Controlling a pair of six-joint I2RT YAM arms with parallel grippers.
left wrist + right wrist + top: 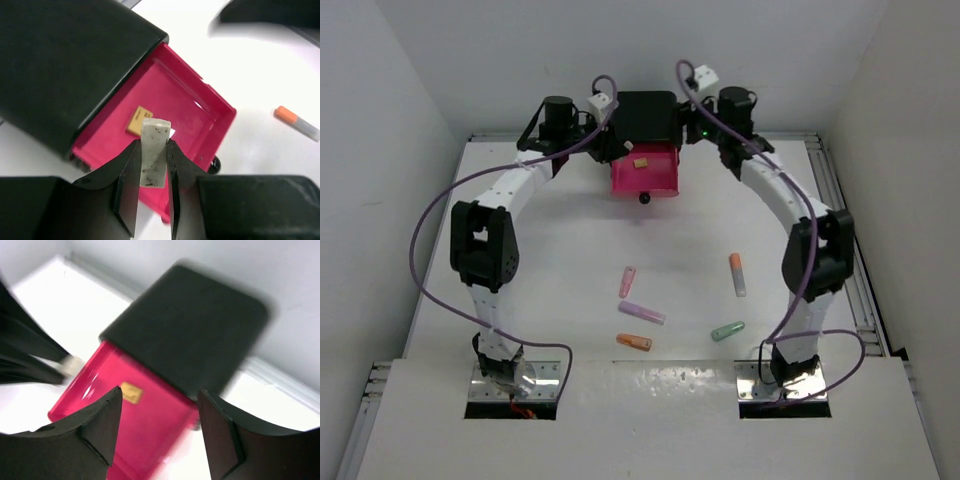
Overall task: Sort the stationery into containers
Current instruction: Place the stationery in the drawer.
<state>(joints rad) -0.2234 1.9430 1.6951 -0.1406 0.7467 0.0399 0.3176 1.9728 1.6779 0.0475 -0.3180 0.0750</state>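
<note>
The black box (648, 115) stands at the back, with one pink drawer (660, 180) pulled out, knob (644, 198) in front. A small yellow-beige piece (641, 162) lies in the drawer; it also shows in the left wrist view (139, 120) and the right wrist view (131, 392). My left gripper (153, 143) is shut on a whitish-beige stick (154, 160), upright above the drawer's (200, 120) far-left part. My right gripper (160, 407) is open and empty above the drawer (150, 435). Pink (628, 281), purple (641, 313), orange (634, 342), green (727, 331) and orange-white (737, 273) sticks lie on the table.
Both arms arch in from the sides to the box, the left gripper (608, 148) at the drawer's left corner and the right gripper (698, 133) at its right. Purple cables loop over the table. A metal rail (840, 190) runs along the right edge.
</note>
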